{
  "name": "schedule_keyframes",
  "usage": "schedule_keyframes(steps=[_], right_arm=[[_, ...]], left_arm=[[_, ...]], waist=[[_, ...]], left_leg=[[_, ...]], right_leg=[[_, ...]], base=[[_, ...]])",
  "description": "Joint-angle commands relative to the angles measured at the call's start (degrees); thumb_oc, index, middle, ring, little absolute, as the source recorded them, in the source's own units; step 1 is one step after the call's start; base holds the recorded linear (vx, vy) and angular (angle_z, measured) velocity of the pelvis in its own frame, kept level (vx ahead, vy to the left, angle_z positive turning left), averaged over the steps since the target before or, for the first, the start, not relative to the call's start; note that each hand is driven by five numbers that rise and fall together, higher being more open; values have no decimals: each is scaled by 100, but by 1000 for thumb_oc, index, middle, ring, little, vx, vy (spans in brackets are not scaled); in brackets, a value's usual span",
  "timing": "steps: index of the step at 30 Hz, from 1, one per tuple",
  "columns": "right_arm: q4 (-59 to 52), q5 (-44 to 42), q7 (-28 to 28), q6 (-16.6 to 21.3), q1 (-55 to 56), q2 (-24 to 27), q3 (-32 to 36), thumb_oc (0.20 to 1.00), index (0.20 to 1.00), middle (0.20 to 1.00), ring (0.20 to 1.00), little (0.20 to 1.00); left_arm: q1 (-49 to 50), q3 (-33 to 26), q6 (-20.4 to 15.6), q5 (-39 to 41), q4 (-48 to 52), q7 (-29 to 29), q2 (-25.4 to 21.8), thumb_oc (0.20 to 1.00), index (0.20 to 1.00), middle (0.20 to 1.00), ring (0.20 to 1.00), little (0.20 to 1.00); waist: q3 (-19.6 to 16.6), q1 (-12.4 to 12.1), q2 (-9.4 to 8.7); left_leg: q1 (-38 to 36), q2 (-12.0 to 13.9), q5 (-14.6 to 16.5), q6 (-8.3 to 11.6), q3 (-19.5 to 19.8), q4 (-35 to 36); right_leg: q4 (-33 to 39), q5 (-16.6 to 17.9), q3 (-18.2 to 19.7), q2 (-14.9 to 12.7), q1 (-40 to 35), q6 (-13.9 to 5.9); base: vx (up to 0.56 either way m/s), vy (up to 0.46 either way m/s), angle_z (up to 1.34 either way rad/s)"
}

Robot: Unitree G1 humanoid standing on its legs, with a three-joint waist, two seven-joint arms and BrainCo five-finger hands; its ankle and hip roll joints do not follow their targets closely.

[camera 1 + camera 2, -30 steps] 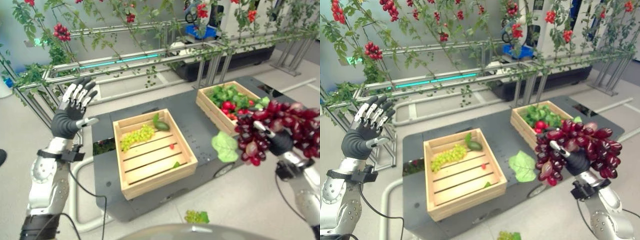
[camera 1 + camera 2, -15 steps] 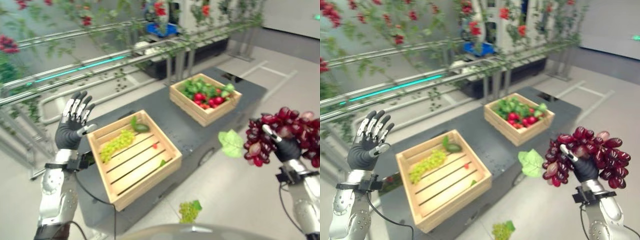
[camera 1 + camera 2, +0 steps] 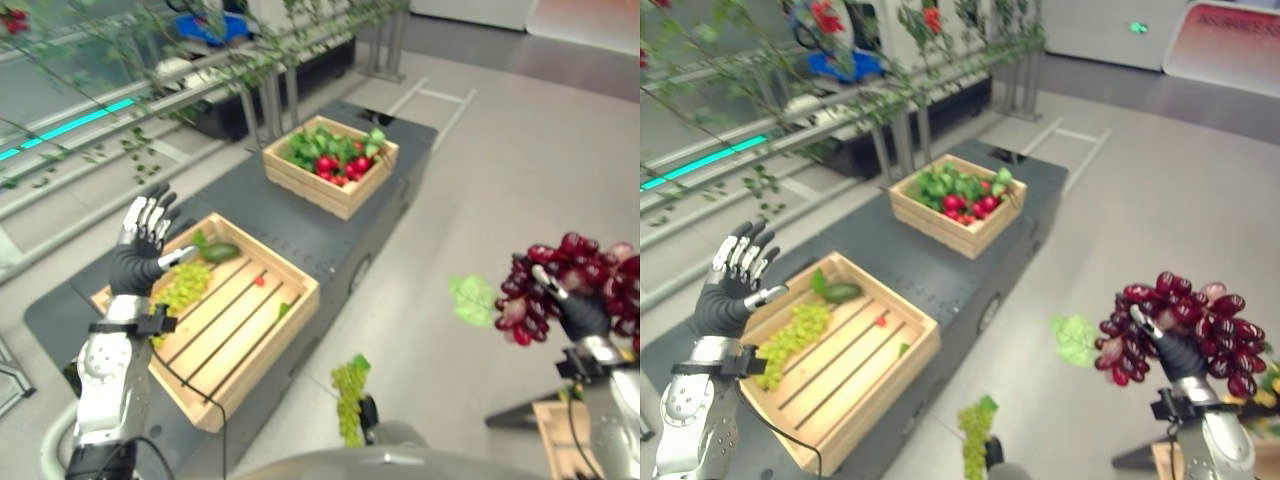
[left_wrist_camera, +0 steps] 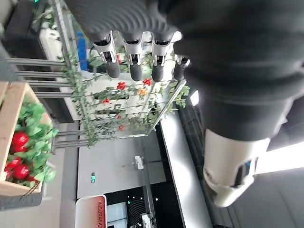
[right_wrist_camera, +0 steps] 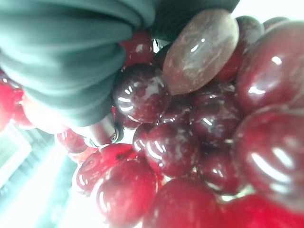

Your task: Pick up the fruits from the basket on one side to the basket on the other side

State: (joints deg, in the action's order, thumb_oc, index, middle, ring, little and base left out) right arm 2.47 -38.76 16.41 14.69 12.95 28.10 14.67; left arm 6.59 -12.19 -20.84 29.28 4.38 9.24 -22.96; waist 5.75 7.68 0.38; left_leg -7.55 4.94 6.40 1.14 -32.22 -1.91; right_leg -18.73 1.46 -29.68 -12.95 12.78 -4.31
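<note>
A big bunch of dark red grapes [image 3: 575, 285] with a green leaf [image 3: 470, 298] hangs in the air over the floor, right of the dark cart. My right hand [image 3: 1180, 352] is shut on it; its wrist view has the grapes [image 5: 190, 142] pressed against the hand. My left hand [image 3: 140, 255] is raised open, fingers [image 4: 135, 66] straight, over the near wooden crate [image 3: 265, 360]. That crate holds green grapes [image 3: 180, 288], an avocado [image 3: 220, 252] and a small red fruit [image 3: 258, 281]. The far crate [image 3: 300, 190] is full of red fruit and greens.
Both crates stand on a long dark cart [image 3: 300, 235]. A green grape bunch [image 3: 347, 395] lies on the floor by the cart's front. Metal rails with vines [image 3: 200, 70] run behind. A small wooden box [image 3: 560, 430] sits on a stand at the lower right.
The whole picture has swung: the cart and crates now sit further left and away. My right hand still holds the red grapes, and my left hand stays raised and open.
</note>
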Motion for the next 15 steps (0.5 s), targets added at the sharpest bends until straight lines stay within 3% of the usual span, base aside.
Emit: schedule_keyframes(steps=[1,4,6,9,11,12,13,14,15], right_arm=[[-91,172,-208,611,-462,42,-125,200,200,200,200,200],[39,339,-366,719,-349,-36,-116,200,200,200,200,200],[51,342,-407,757,-334,-50,-110,200,200,200,200,200],[81,383,-540,833,-276,-110,-15,200,200,200,200,200],[123,420,-620,903,-283,-110,-35,200,200,200,200,200],[126,475,-703,936,-315,-103,-126,200,200,200,200,200],[130,477,-706,936,-319,-112,-127,200,200,200,200,200],[125,465,-696,920,-340,-96,-211,200,200,200,200,200],[167,581,-749,888,-361,-83,-330,200,200,200,200,200]], left_arm=[[-242,-83,-328,34,204,-193,-272,1000,1000,1000,1000,1000],[-216,97,-326,62,42,-245,-166,1000,1000,1000,1000,1000],[-259,164,-339,68,-19,-260,-147,1000,1000,1000,1000,1000],[-373,288,-347,-45,-223,-399,-150,1000,1000,1000,1000,1000],[-383,344,-376,-19,-323,-498,-99,1000,1000,1000,1000,1000],[-409,354,-396,-121,-411,-656,-85,1000,1000,1000,1000,1000],[-416,357,-397,-126,-417,-662,-94,1000,1000,1000,1000,1000],[-409,376,-411,-170,-448,-736,-61,1000,1000,1000,1000,1000],[-393,371,-400,-235,-464,-851,-6,1000,1000,1000,1000,1000]], waist=[[-324,-211,-351],[-389,-143,-302],[-389,-136,-279],[-377,-51,-338],[-330,-56,-402],[-177,-190,-482],[-178,-203,-440],[-91,-270,-497],[-62,-359,-515]], left_leg=[[329,-349,325,-155,328,-458],[219,-287,398,-121,275,-457],[214,-233,454,-95,231,-597],[370,71,569,96,159,-1501],[603,490,144,436,141,-2480],[899,778,-401,630,364,-3465],[888,811,-311,756,512,-3512],[1056,677,-415,659,684,-3750],[1255,322,-388,548,1193,-3645]], right_leg=[[425,-367,116,8,-547,-318],[636,-381,354,300,-606,-220],[661,-402,301,315,-635,-197],[845,-511,452,491,-820,-79],[1011,-638,614,708,-1061,70],[1210,-636,733,911,-1260,332],[1202,-738,829,991,-1307,311],[1287,-642,894,977,-1336,391],[1321,-611,1144,982,-1332,393]], base=[[33,-142,-86],[124,-132,-70],[133,-134,-14],[122,-165,-8],[167,-304,-21],[152,-278,-48],[37,-196,-74],[3,25,-109],[-41,69,-111]])
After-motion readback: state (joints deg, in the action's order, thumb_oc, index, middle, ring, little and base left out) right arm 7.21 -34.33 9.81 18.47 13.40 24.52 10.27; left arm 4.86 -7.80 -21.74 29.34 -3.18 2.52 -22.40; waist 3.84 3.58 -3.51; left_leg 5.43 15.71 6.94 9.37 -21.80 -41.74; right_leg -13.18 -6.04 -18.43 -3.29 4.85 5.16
